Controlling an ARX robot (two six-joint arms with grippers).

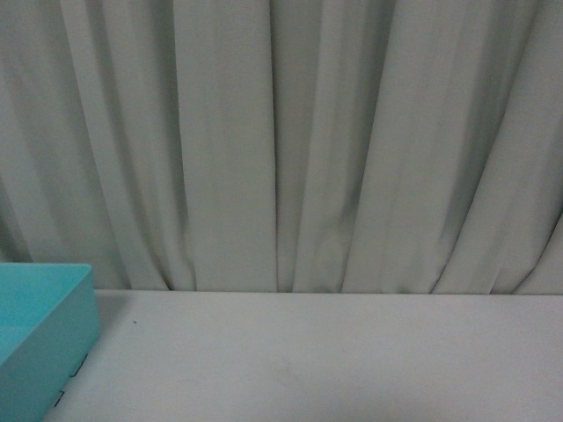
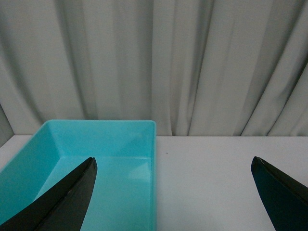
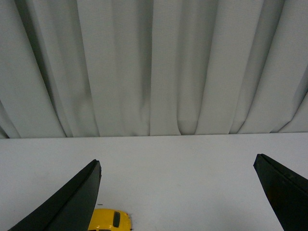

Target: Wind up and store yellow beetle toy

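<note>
Right wrist view: finds yellow beetle toy loose outside teal bin, left gripper and right gripper spread empty, winding and storing apparently undone.

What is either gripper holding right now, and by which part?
Nothing. The left gripper and right gripper are both open and empty; the yellow beetle toy sits on the table, ungrasped.

left gripper spread wide | teal bin under one finger | white table | grey curtain behind
</note>
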